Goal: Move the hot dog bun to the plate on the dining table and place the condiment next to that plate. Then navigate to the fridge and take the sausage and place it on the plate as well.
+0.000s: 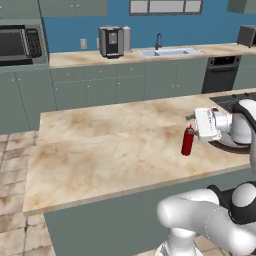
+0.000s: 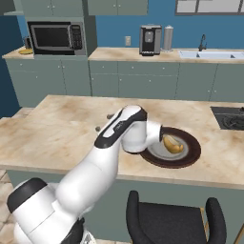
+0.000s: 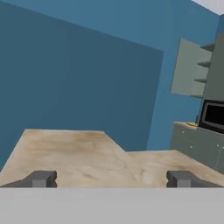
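Claw spread wide, nothing held; condiment upright just beside plate; hot dog bun on plate.

the tabletop lies bare and broad to the left of the condiment, with room to pass. the condiment stands upright just beside the plate and close to the gripper, whose jaws are spread wide over bare stone. the hot dog bun lies on the plate. a black chair stands against the near edge below the plate.
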